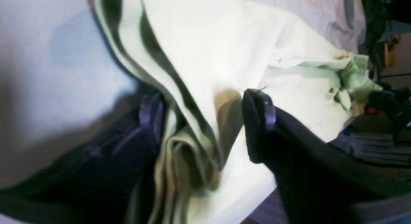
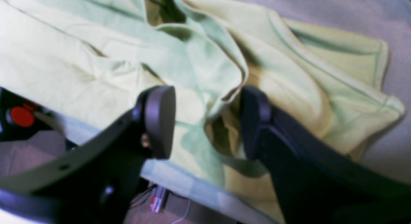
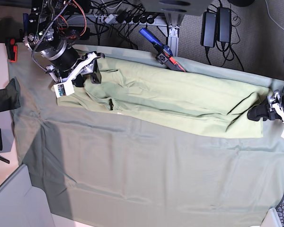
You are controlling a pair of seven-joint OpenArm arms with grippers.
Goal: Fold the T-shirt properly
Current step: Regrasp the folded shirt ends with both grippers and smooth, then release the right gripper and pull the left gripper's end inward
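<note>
The pale yellow-green T-shirt lies in a long band across the far half of the table. My right gripper is at its left end. In the right wrist view that gripper is open, its fingers astride a raised fold of the T-shirt near the table's edge. My left gripper is at the shirt's right end. In the left wrist view it is open, with bunched folds of the T-shirt between its fingers; one fingertip rests on the cloth.
A dull grey-green table cloth covers the table. A blue and red tool lies at the far edge, clear of the shirt. Dark green fabric hangs off the left side. Cables and power bricks sit behind the table.
</note>
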